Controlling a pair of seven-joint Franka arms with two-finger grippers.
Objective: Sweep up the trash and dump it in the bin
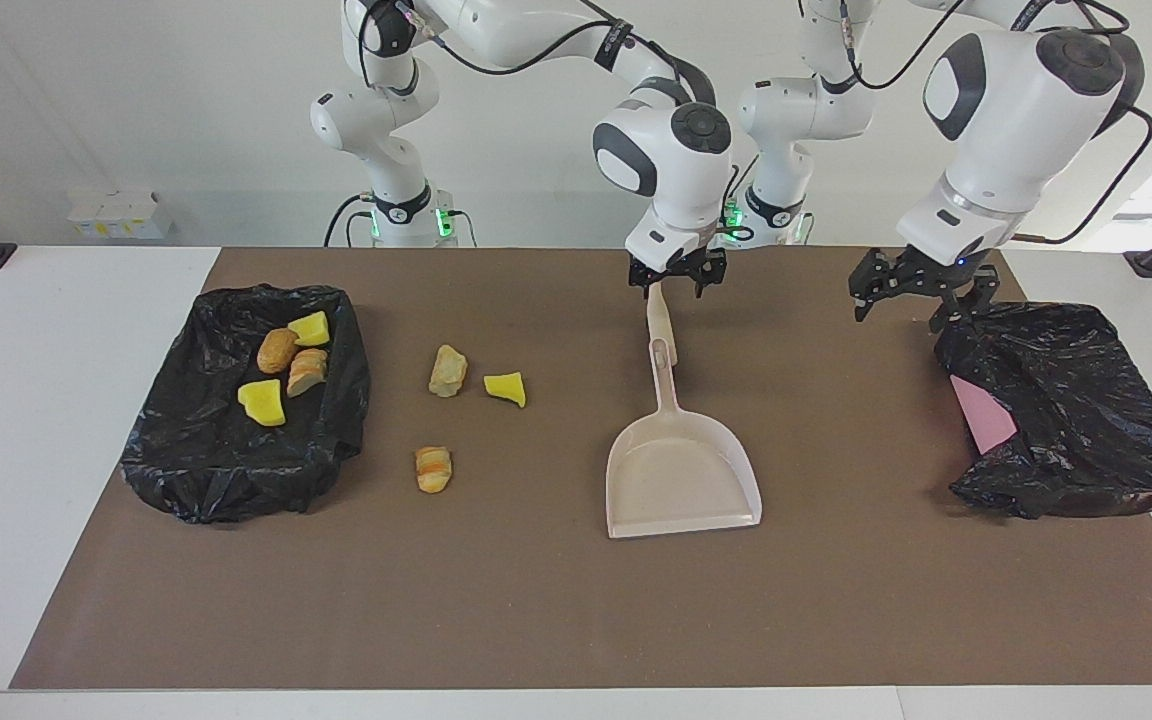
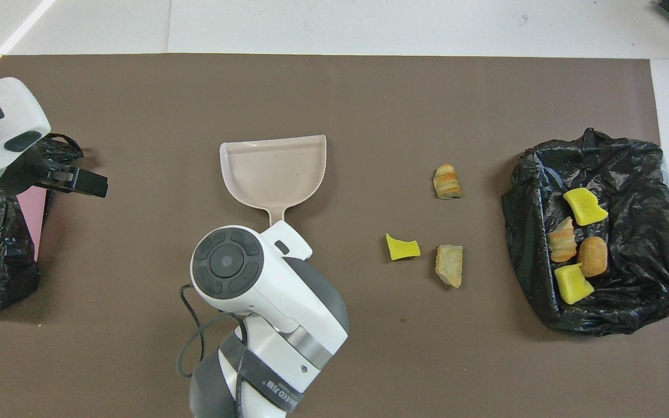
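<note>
1. The beige dustpan (image 1: 681, 480) lies flat on the brown mat (image 1: 576, 610) of the worktop (image 1: 56, 450), near the middle, its handle pointing toward the robots and its open edge away from them.
2. The right gripper (image 1: 677, 281) hangs over the tip of the dustpan handle; its fingers stand apart and released, grasping nothing.
3. The left gripper (image 1: 911, 298) hovers over the edge of a crumpled black bag (image 1: 1076, 420) at the left arm's end of the worktop; its fingers are spread and empty. A pink sheet (image 1: 981, 415) shows inside that bag.
4. The trash: seven pieces. Four lie in the black-lined bin (image 1: 236, 470) at the right arm's end: two yellow sponge chunks (image 1: 263, 402) and two brown bread lumps (image 1: 278, 350).
5. Three pieces lie loose on the mat between the bin and the dustpan: a tan lump (image 1: 447, 371) and a yellow chunk (image 1: 505, 389) close together, and a striped pastry piece (image 1: 433, 468) farther from the robots than those two.
</note>
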